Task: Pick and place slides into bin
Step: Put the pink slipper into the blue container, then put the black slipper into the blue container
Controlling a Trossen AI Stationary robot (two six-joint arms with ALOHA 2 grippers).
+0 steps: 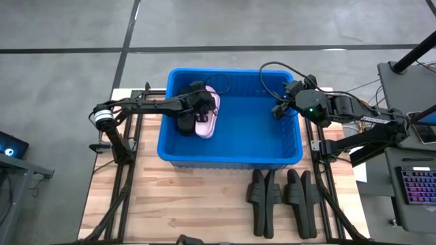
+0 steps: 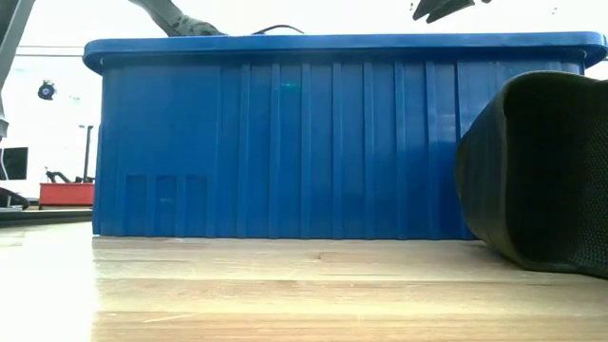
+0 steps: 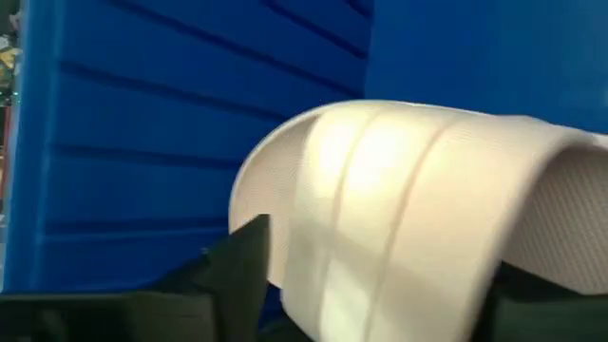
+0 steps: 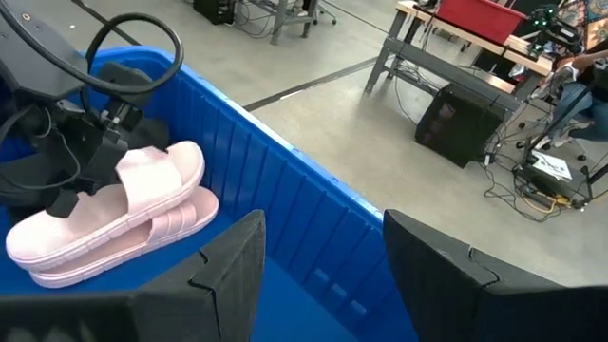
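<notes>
in ribbed blue bin (image 1: 230, 154) | left hand (image 1: 201, 107) open around ridged pink slide (image 1: 208, 117); right hand (image 1: 281, 109) spread

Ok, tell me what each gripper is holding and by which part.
The left gripper holds nothing; it is open around a pale pink slide's wide strap, inside the bin. The right gripper holds nothing; it is open above the bin's far right corner.

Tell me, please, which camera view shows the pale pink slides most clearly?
The right wrist view: both pink slides lie stacked in the bin beside the left gripper. The high view shows them partly covered; the left wrist view shows one strap close up; the low view hides them.
</notes>
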